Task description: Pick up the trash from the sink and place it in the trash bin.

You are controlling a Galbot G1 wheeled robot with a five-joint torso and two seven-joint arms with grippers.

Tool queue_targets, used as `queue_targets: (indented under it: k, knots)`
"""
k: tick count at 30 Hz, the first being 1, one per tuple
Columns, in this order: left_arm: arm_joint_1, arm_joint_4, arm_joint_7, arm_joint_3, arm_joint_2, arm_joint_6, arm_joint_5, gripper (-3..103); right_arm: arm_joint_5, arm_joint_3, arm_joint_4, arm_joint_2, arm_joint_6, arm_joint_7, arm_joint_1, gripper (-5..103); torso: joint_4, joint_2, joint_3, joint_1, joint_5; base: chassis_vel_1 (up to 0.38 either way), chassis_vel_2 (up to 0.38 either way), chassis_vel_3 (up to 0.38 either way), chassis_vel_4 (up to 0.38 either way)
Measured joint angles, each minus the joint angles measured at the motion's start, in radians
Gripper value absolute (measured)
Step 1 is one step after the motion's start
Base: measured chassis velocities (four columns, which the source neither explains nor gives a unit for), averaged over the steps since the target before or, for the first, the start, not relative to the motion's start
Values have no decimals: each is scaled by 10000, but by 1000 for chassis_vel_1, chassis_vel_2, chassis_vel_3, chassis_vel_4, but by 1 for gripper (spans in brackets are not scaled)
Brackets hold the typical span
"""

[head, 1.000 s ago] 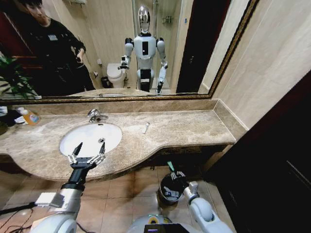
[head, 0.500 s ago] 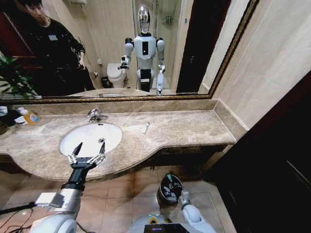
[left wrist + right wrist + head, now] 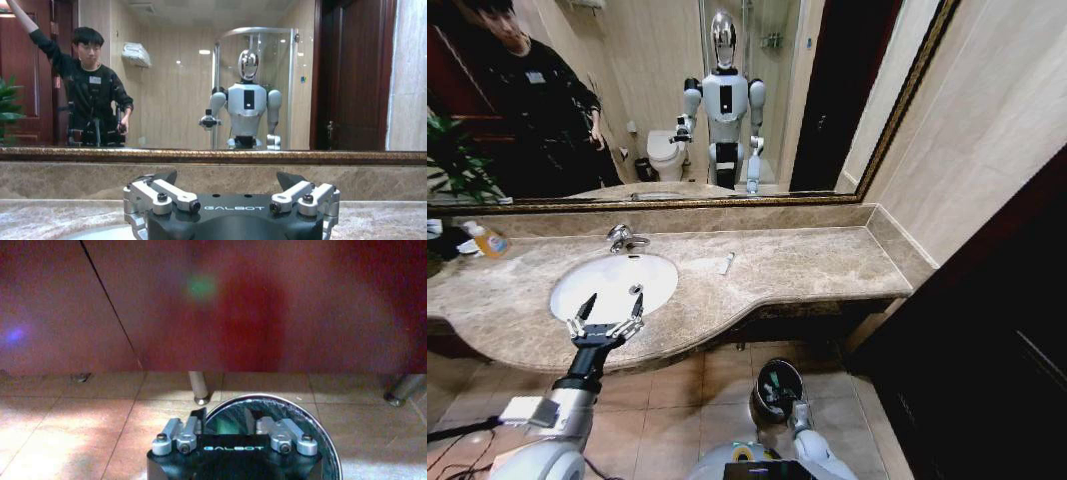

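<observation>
Left gripper (image 3: 609, 304), fingers spread and empty, hovers over the sink (image 3: 617, 282); right gripper (image 3: 227, 426), fingers parted, above the trash bin (image 3: 779, 389).

Soft indoor light, wide-angle warped edges, blurry red background

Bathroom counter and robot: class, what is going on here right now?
The robot is clearing litter at the sink. Its left pincer hovers open over the basin's near rim, holding nothing. Its right pincer is low over the black trash bin on the floor. A small white tube lies on the counter.
</observation>
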Motion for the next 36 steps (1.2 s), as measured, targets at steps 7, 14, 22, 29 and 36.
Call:
queue_targets:
  k: [7, 14, 22, 29, 36]
  knots:
    - [0, 0, 0, 0, 0, 0, 0, 100, -1, -9, 5, 31, 48, 26, -34, 65, 0, 0, 0, 0, 0, 0, 0, 0, 0]
    - [0, 0, 0, 0, 0, 0, 0, 100, 34, -10, 39, 46, 80, 30, -41, 86, 0, 0, 0, 0, 0, 0, 0, 0, 0]
    - [0, 0, 0, 0, 0, 0, 0, 100, 58, -41, 57, 37, 155, 76, -116, 100, 0, 0, 0, 0, 2, 0, 0, 0, 0]
    - [0, 0, 0, 0, 0, 0, 0, 100, -57, -117, 1947, -389, 16, 411, -995, 100, -1, 0, 0, 0, 2, 0, 0, 0, 0]
    - [0, 0, 0, -1, 0, 0, 0, 100, -6, -47, 4846, -719, -162, 701, -2114, 100, 1, 0, -1, -1, 3, 0, 0, 0, 0]
